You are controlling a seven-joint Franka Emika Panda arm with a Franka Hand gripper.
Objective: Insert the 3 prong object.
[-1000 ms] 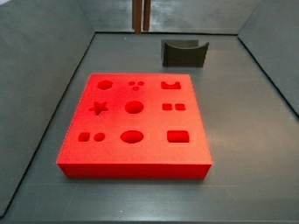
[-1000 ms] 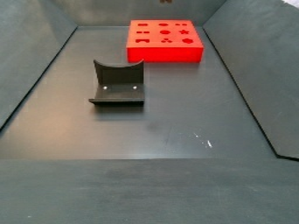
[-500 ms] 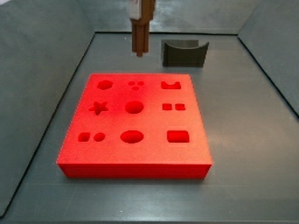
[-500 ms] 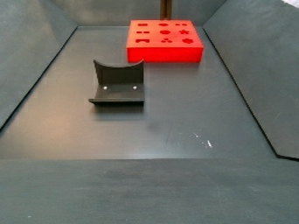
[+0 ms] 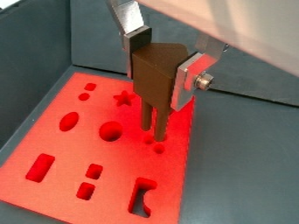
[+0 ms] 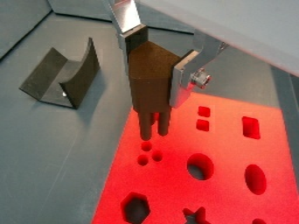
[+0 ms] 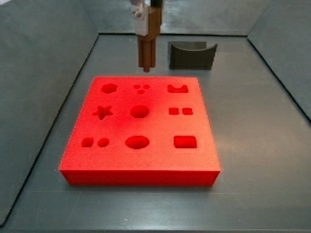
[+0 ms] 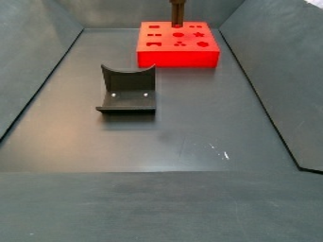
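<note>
Clamped between the hand's (image 5: 163,77) silver fingers, the slender dark brown three-pronged piece (image 6: 149,83) hangs upright just above the flat red foam block (image 7: 141,133) (near its three small round holes (image 6: 149,153)), so pickup looks done, insertion remains.

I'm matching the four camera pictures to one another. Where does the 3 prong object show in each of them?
Wrist view: 3 prong object, shut in the gripper, prongs over the red block.
Wrist view: at centre, prongs above three small round holes.
Side view: hanging above the block's far edge.
Side view: at the top edge, over the block.
Shared landmark: the red block.
</note>
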